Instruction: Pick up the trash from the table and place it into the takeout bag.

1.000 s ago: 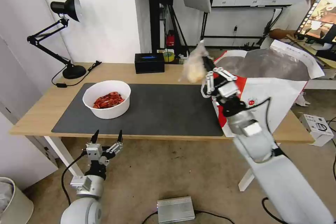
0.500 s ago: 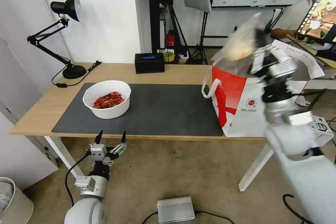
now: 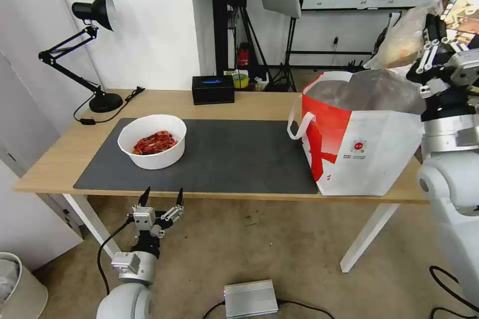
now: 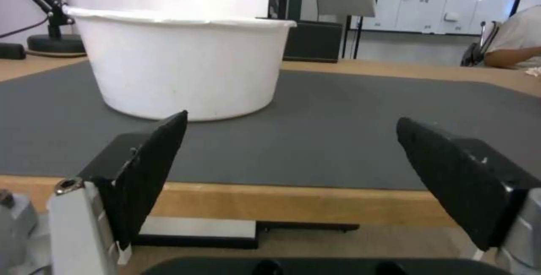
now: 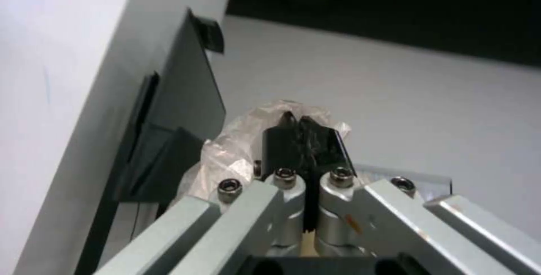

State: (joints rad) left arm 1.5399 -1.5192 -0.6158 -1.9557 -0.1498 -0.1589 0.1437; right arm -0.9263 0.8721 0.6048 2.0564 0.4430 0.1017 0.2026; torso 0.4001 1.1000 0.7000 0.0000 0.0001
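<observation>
My right gripper [image 3: 430, 16] is raised at the far right, above the back right corner of the takeout bag [image 3: 359, 147], and is shut on the neck of a small clear bag of whitish stuff [image 3: 403, 39]. Seen from the right wrist, its fingertips [image 5: 296, 118] pinch crinkled clear plastic [image 5: 234, 154]. The takeout bag stands open on the table's [image 3: 249, 104] right end. A white bowl of red shells [image 3: 152, 140] sits on the dark grey mat [image 3: 234, 157] at the left. My left gripper [image 3: 162, 198] is open just in front of the table's front edge, facing the bowl [image 4: 180, 63].
A black desk lamp [image 3: 95, 10] stands at the table's back left corner, and a black box [image 3: 213, 89] at the back middle. On the floor lie a grey metal box [image 3: 250, 298] and a pale bin [image 3: 12, 284]. Tripods stand behind the table.
My right arm has swung right and upward, carrying the clear bag from over the mat's right edge to above the takeout bag's far side. The left gripper has barely shifted.
</observation>
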